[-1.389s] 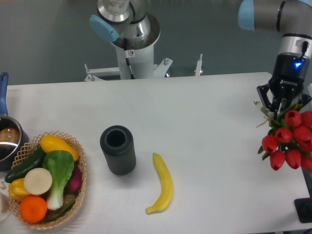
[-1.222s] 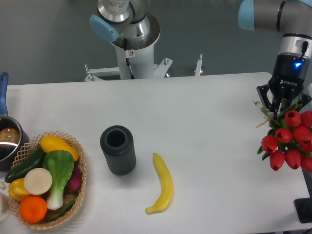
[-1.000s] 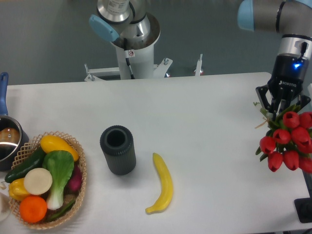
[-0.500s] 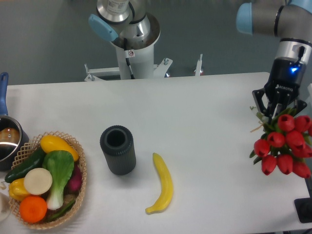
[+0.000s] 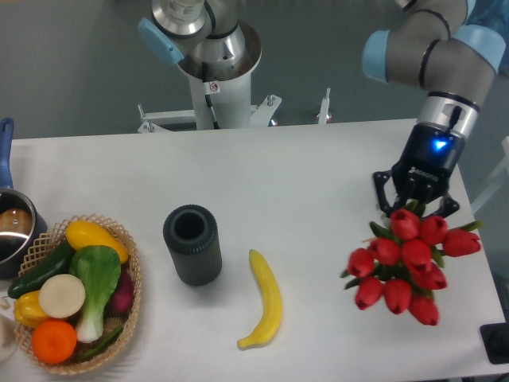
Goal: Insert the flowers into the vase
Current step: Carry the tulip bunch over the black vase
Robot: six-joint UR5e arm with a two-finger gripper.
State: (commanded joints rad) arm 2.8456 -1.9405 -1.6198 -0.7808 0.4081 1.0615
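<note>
The flowers [image 5: 406, 263], a bunch of red closed tulips with green leaves, hang at the right side of the table. My gripper [image 5: 413, 205] is shut on their stems just above the blooms, so the stems are mostly hidden. The vase [image 5: 192, 244], dark grey and ribbed with an open round mouth, stands upright left of centre. It is far to the left of the flowers, with nothing in it that I can see.
A yellow banana [image 5: 266, 301] lies between the vase and the flowers. A wicker basket [image 5: 127, 294] of vegetables and fruit sits at the front left. A metal pot [image 5: 14, 231] with a blue handle is at the left edge. The robot base [image 5: 219, 79] stands behind the table.
The gripper has carried the flowers left and toward the front, away from the table's right edge. The vase, banana and basket have not moved.
</note>
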